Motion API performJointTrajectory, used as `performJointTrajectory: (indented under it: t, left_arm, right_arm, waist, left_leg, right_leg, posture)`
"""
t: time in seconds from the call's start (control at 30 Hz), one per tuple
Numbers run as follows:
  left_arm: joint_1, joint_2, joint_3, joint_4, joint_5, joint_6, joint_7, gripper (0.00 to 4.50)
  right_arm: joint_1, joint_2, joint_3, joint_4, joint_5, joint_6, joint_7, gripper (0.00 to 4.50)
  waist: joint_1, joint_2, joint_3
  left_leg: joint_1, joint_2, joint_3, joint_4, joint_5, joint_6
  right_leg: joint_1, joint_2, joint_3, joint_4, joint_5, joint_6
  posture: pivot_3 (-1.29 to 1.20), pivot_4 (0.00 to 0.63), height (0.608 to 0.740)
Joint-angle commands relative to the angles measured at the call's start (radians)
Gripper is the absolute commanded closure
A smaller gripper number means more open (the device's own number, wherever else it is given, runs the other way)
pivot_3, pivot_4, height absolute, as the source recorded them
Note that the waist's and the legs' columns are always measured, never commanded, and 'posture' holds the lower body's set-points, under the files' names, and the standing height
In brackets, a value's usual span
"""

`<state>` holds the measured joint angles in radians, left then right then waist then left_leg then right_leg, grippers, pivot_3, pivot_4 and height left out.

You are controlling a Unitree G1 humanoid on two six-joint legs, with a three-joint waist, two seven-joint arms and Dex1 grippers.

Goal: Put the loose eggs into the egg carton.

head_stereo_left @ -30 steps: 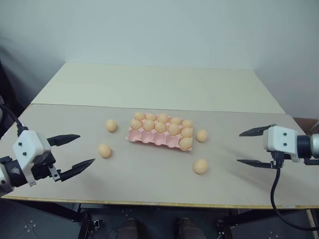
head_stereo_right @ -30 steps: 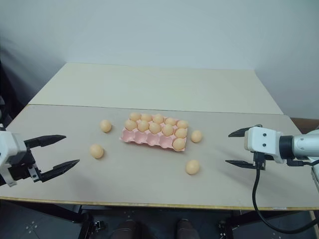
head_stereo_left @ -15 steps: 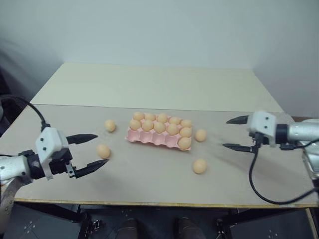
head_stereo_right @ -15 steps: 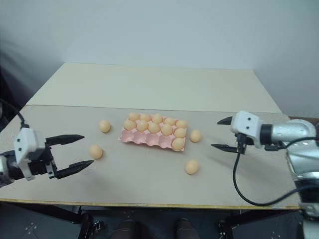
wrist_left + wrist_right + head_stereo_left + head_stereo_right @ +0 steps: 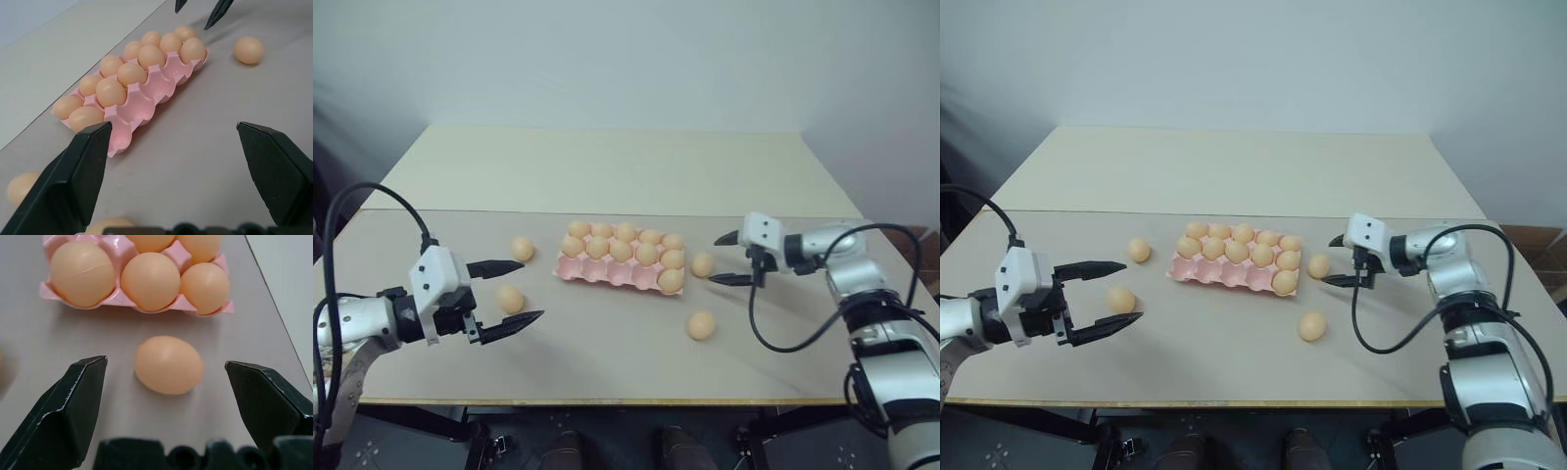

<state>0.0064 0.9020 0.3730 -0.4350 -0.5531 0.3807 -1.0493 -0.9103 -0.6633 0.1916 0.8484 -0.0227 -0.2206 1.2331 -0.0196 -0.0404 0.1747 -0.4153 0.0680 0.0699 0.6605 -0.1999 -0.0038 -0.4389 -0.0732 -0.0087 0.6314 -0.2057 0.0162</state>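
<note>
Lying on the worktop (image 5: 607, 343) around the pink egg carton (image 5: 607, 271) are four loose eggs (image 5: 701, 325). Right gripper (image 5: 726, 259), jaws wide and empty, faces one egg (image 5: 168, 364) beside the carton; left gripper (image 5: 509, 294), likewise released, flanks another (image 5: 511, 299).

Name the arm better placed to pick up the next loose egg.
Right, probably. The right gripper is open with its fingers either side of the egg beside the carton. The left gripper, also open, sits beside its egg.
</note>
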Motion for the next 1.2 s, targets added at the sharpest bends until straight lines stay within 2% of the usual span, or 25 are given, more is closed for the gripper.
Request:
performJointTrajectory:
  t: [0.03, 0.13, 0.33, 0.37, 0.43, 0.53, 0.6, 0.9, 1.07, 1.2]
  left_arm:
    - [-0.002, 0.004, 0.018, -0.010, 0.001, -0.022, 0.004, 0.05]
    - [0.005, 0.004, 0.024, -0.009, 0.000, -0.024, 0.003, 0.05]
    - [0.028, 0.004, 0.033, -0.017, 0.008, -0.026, 0.011, 0.05]
    - [0.034, 0.004, 0.034, -0.020, 0.010, -0.026, 0.014, 0.00]
    - [0.042, 0.003, 0.036, -0.026, 0.014, -0.027, 0.022, 0.00]
    - [0.052, 0.002, 0.041, -0.030, 0.018, -0.030, 0.029, 0.00]
    - [0.056, 0.003, 0.043, -0.030, 0.019, -0.031, 0.030, 0.00]
    - [0.048, 0.010, 0.042, -0.009, 0.025, -0.039, 0.023, 0.00]
    - [0.035, 0.013, 0.034, 0.004, 0.025, -0.038, 0.012, 0.00]
    - [0.027, 0.019, 0.028, 0.024, 0.038, -0.044, 0.004, 0.00]
  right_arm:
    - [-0.054, 0.021, -0.002, 0.094, -0.027, -0.059, -0.018, 0.00]
    - [-0.085, 0.046, -0.001, 0.159, -0.046, -0.079, -0.023, 0.00]
    - [-0.118, 0.075, 0.003, 0.240, -0.080, -0.105, -0.024, 0.00]
    - [-0.123, 0.079, 0.003, 0.252, -0.086, -0.097, -0.029, 0.38]
    - [-0.125, 0.079, 0.004, 0.263, -0.097, -0.106, -0.029, 0.83]
    - [-0.124, 0.082, -0.001, 0.269, -0.109, -0.124, -0.057, 1.85]
    - [-0.124, 0.082, -0.003, 0.271, -0.113, -0.132, -0.060, 2.09]
    - [-0.096, -0.008, -0.021, 0.176, -0.126, -0.185, -0.092, 2.09]
    - [-0.038, 0.002, -0.076, -0.088, -0.019, -0.094, -0.067, 2.09]
    - [0.055, 0.062, -0.051, -0.357, 0.037, 0.020, -0.067, 2.09]
  waist:
    - [0.001, 0.000, 0.000]
    - [0.002, 0.000, 0.000]
    - [0.001, 0.001, 0.000]
    - [0.001, 0.001, 0.000]
    - [0.001, 0.001, 0.000]
    - [0.001, 0.001, 0.000]
    - [0.001, 0.001, 0.000]
    - [0.004, 0.002, 0.001]
    - [-0.004, 0.002, 0.001]
    - [-0.004, 0.002, 0.001]
  left_leg:
    - [0.000, 0.000, 0.000, 0.000, 0.000, 0.000]
    - [0.000, 0.000, 0.000, 0.000, 0.000, 0.000]
    - [0.000, 0.000, 0.000, 0.000, 0.000, 0.000]
    - [0.000, 0.000, 0.000, 0.000, 0.000, 0.000]
    - [0.000, 0.000, 0.000, 0.000, 0.000, 0.000]
    - [0.000, 0.000, 0.000, 0.000, 0.000, 0.000]
    - [0.000, 0.000, 0.000, 0.000, 0.000, 0.000]
    - [0.000, -0.001, 0.000, 0.000, 0.000, 0.000]
    - [0.000, 0.001, 0.000, 0.000, 0.000, 0.000]
    - [0.001, 0.002, 0.000, -0.001, 0.000, 0.000]
  right_leg:
    - [0.000, 0.000, 0.000, 0.000, 0.000, -0.001]
    - [0.000, 0.000, 0.000, 0.000, 0.003, -0.006]
    - [0.000, 0.000, 0.000, 0.000, 0.004, -0.006]
    - [0.000, 0.000, 0.000, 0.000, 0.004, -0.006]
    - [0.000, 0.000, 0.000, 0.000, 0.004, -0.006]
    - [0.000, 0.000, 0.000, 0.000, 0.004, -0.006]
    - [0.000, 0.000, 0.000, 0.000, 0.004, -0.006]
    - [0.000, -0.001, 0.000, -0.001, 0.004, -0.006]
    - [0.000, 0.000, 0.000, 0.000, 0.003, -0.005]
    - [0.000, 0.002, 0.000, 0.001, 0.000, 0.000]
  posture:
    - [0.00, 0.150, 0.740]
    - [0.00, 0.150, 0.740]
    - [0.00, 0.150, 0.740]
    - [0.00, 0.150, 0.740]
    - [0.00, 0.150, 0.740]
    - [0.00, 0.150, 0.740]
    - [0.00, 0.150, 0.740]
    - [0.00, 0.150, 0.740]
    - [0.00, 0.150, 0.740]
    - [0.00, 0.150, 0.740]
